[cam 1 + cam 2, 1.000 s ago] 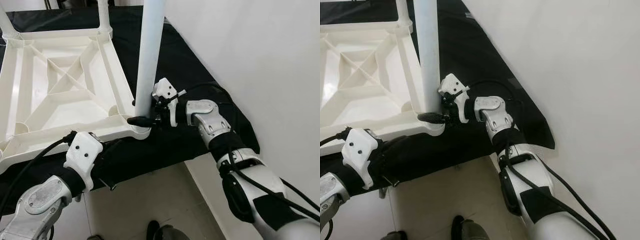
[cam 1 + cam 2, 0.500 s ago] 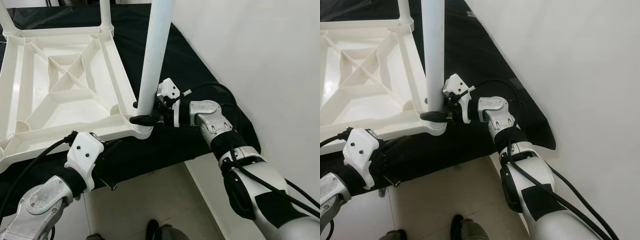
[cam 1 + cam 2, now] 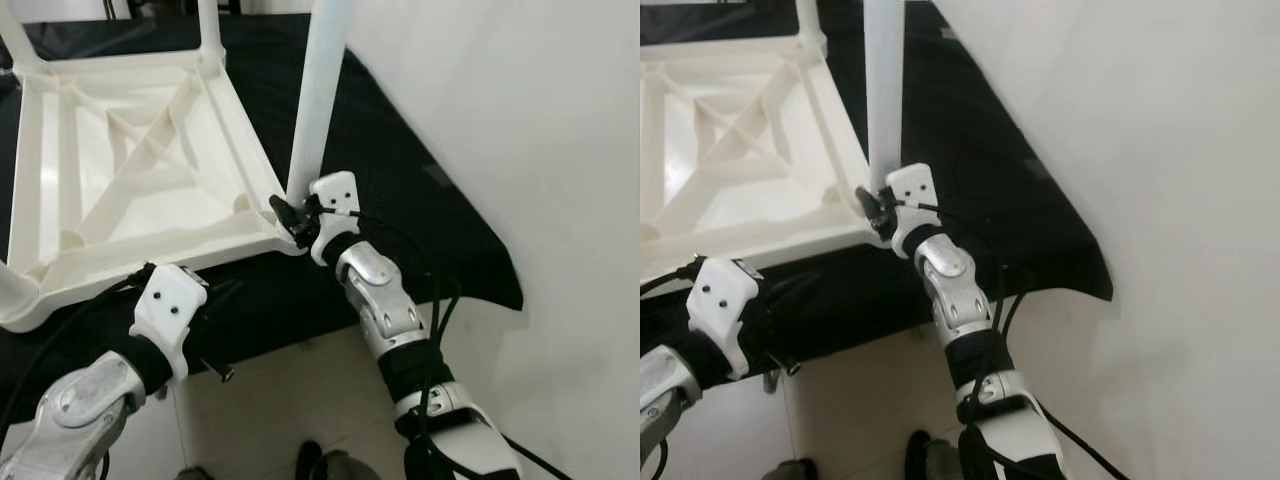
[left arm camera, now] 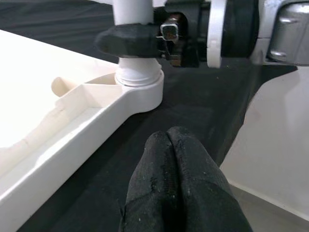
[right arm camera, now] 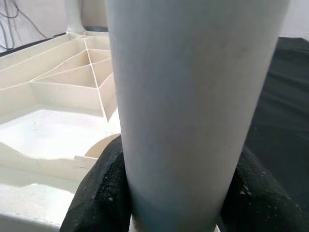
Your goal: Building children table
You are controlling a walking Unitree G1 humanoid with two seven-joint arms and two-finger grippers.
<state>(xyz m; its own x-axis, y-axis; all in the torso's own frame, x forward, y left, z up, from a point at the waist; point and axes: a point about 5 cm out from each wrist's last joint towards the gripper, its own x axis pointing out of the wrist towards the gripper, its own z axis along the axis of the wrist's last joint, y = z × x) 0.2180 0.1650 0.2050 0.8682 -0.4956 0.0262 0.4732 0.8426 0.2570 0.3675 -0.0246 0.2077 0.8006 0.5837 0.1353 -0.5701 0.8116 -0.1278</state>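
Black cloth carries the upturned tabletop (image 3: 120, 170), where the right gripper (image 3: 293, 215) clamps the leg (image 3: 318, 100) in its corner socket, probably needing seating pressure next; left gripper (image 4: 176, 193) rests closed nearby.

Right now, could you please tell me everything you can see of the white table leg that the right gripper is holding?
The table leg is a smooth, round white tube, plastic by its look. It stands upright with its lower end seated in the corner socket of the upturned white tabletop, which lies on a black cloth. Its top runs out of frame. The right gripper clasps it just above the socket, one black finger on each side.
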